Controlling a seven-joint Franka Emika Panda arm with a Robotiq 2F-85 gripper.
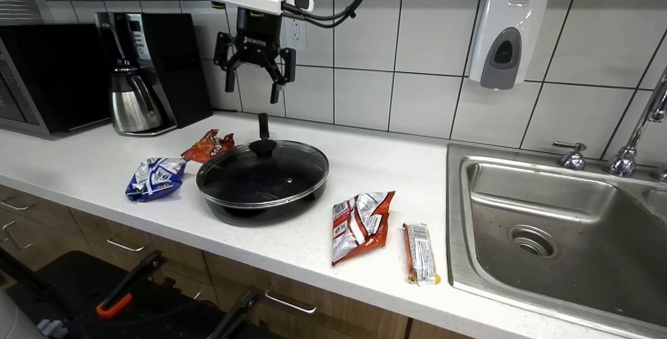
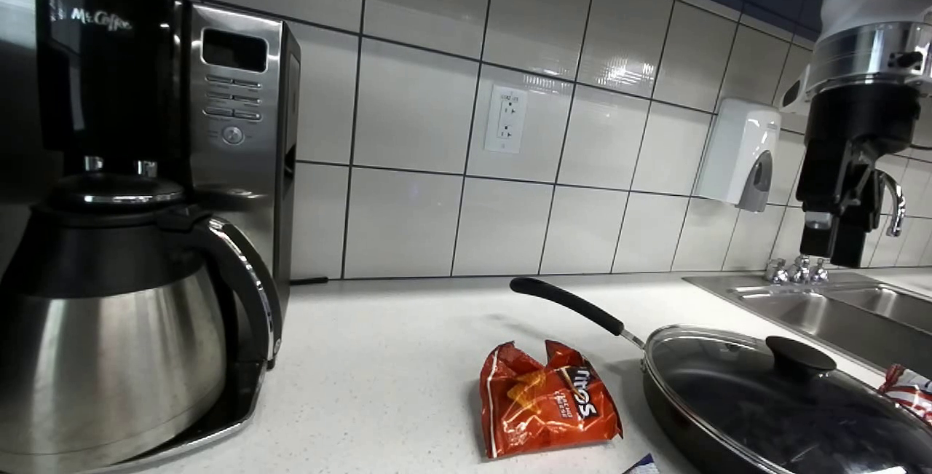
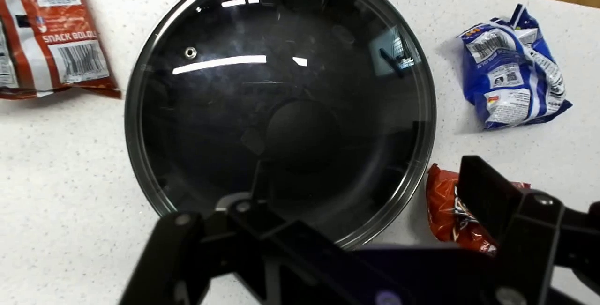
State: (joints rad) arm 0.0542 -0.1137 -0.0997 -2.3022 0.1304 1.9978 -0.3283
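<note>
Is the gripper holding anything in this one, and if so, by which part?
Nothing is held: the gripper is open, with nothing between its fingers, and it hangs higher than the lidded pan without touching it.

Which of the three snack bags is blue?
The blue bag, on the coffee maker side of the lidded pan; the nacho cheese bag and the third bag, toward the sink, are both red.

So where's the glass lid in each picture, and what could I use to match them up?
In an exterior view: the lid is left of centre, below the gripper.
In an exterior view: the lid is at lower right, cut off by the frame.
Wrist view: the lid fills the middle, partly behind the gripper.
Shared landmark: the Doritos bag, near the lid in all three.
</note>
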